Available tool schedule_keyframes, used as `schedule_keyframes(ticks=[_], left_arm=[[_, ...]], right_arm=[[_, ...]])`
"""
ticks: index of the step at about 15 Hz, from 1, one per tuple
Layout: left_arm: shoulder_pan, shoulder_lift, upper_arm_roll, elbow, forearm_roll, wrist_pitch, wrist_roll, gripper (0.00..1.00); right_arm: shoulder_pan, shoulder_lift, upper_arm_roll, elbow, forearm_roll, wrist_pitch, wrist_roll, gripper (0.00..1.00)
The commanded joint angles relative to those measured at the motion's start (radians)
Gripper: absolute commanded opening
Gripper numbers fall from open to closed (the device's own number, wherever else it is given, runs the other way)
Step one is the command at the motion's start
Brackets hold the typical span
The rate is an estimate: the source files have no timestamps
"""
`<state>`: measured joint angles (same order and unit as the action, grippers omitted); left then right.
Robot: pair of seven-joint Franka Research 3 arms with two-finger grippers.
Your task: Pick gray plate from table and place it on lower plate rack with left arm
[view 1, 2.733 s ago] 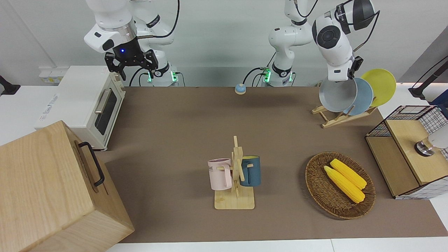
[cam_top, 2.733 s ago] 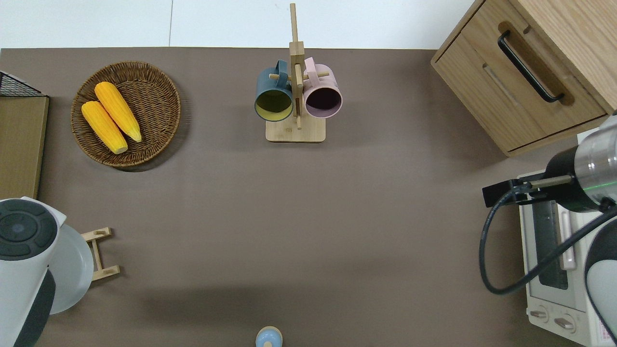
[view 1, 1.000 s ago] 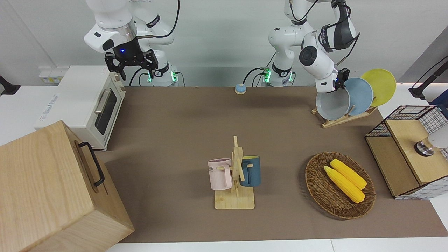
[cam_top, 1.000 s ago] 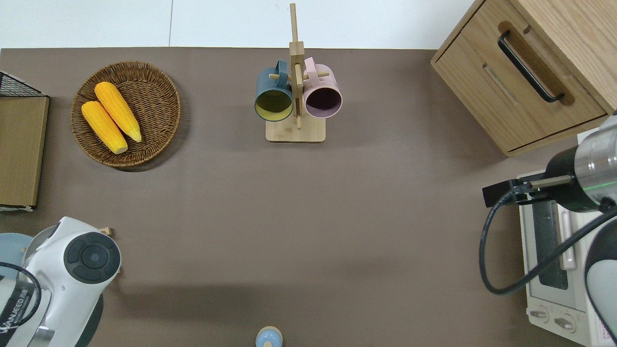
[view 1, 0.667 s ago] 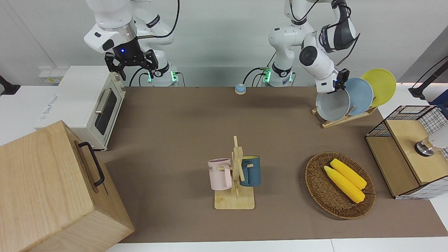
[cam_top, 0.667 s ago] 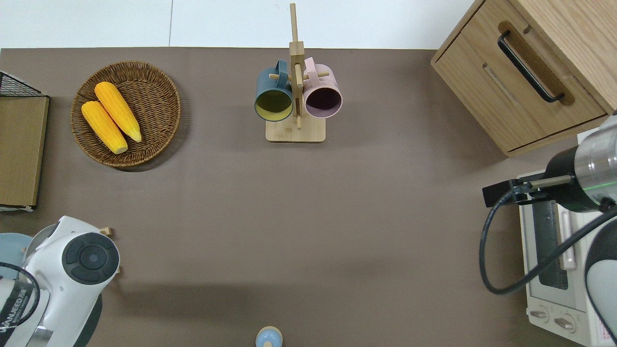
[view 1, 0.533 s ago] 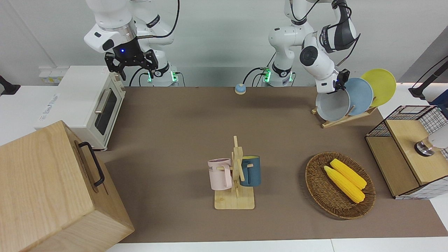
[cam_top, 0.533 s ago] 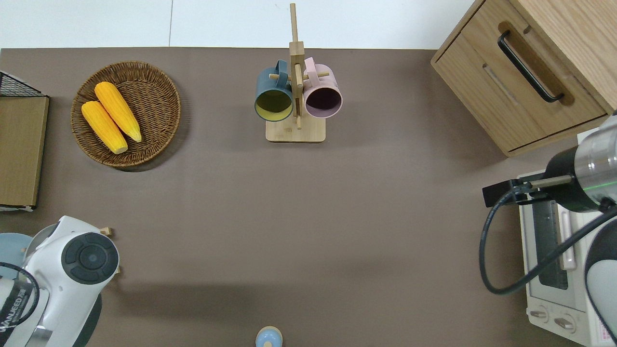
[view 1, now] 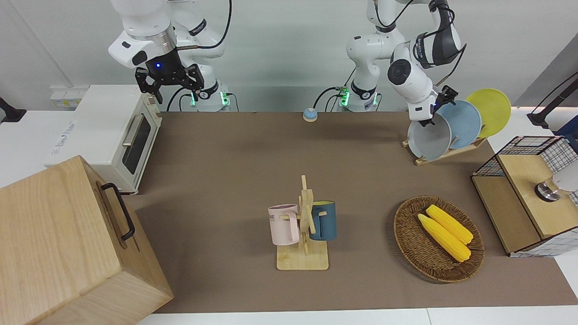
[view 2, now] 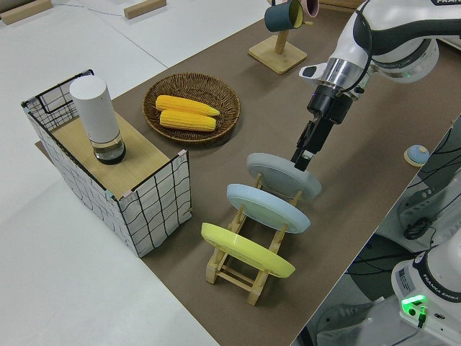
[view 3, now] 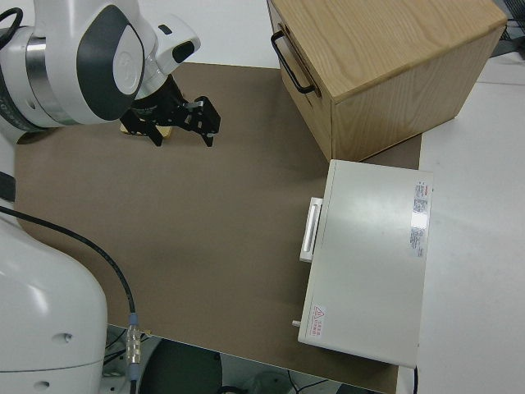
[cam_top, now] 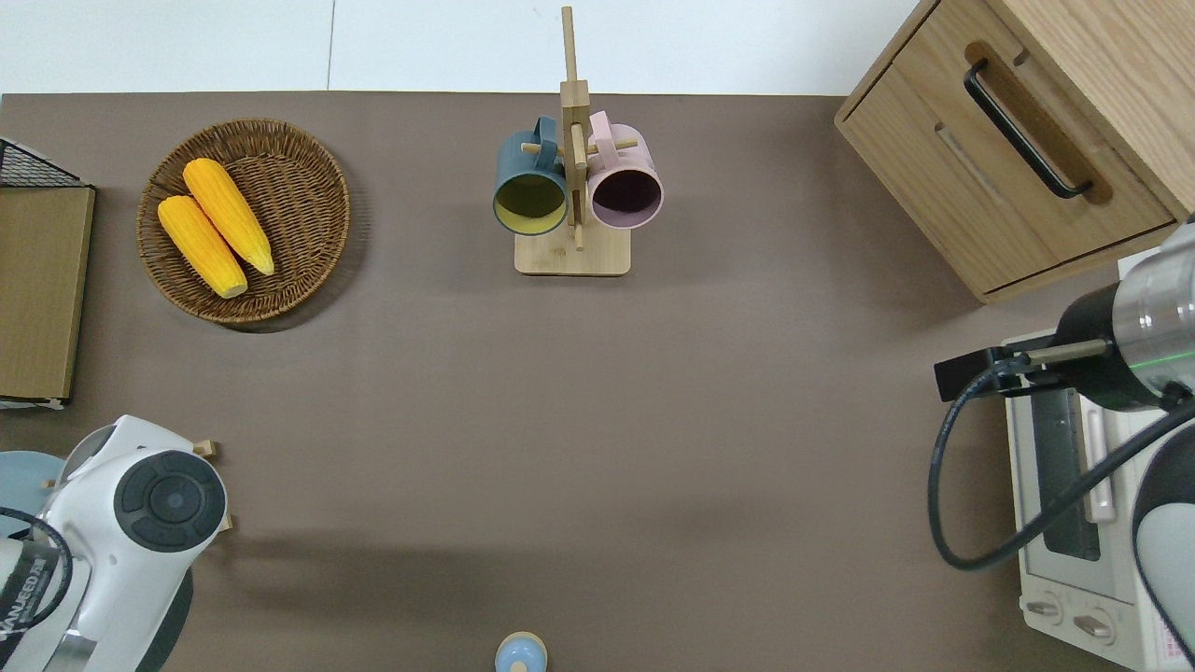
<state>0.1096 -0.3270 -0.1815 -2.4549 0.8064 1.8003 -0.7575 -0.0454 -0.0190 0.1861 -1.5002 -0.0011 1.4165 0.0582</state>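
On the lower plate rack [view 2: 253, 261], in its lowest slot, the gray plate [view 2: 284, 175] leans beside the light blue plate [view 2: 268, 207]. The left gripper [view 2: 304, 153] sits at its rim, jaws apparently parted. Risk: a snagged rim on retreat could tip it out. The basket [view 1: 408, 246] holds two corn cobs [view 1: 445, 231]. The right arm is parked.

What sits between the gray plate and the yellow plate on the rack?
The light blue plate stands in the slot between the gray plate and the yellow plate; the left side view shows it best.
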Motion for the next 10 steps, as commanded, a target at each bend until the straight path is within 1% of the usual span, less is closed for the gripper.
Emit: schedule_keyframes(ticks=[1, 2, 3, 6, 8, 10], left_arm=[[-0.005, 0.006, 0.008, 0.030, 0.005, 0.005, 0.010, 1.00], [-0.008, 0.008, 0.008, 0.042, -0.012, 0.005, 0.014, 1.00], [-0.014, 0.029, 0.008, 0.066, -0.033, 0.001, 0.035, 1.00], [-0.016, 0.048, 0.008, 0.160, -0.203, -0.001, 0.136, 1.00], [-0.016, 0.052, 0.004, 0.226, -0.362, -0.016, 0.216, 1.00], [-0.014, 0.049, 0.007, 0.275, -0.432, -0.054, 0.318, 1.00]], right_arm=[[-0.010, -0.002, 0.006, 0.006, 0.010, -0.014, -0.001, 0.990], [-0.010, -0.002, 0.006, 0.006, 0.010, -0.014, -0.001, 0.990], [-0.010, -0.002, 0.006, 0.006, 0.010, -0.014, 0.000, 0.987], [-0.010, -0.002, 0.006, 0.006, 0.010, -0.014, 0.000, 0.990], [-0.010, -0.002, 0.006, 0.006, 0.010, -0.014, 0.000, 0.990], [-0.010, -0.002, 0.006, 0.006, 0.010, -0.014, -0.001, 0.990]])
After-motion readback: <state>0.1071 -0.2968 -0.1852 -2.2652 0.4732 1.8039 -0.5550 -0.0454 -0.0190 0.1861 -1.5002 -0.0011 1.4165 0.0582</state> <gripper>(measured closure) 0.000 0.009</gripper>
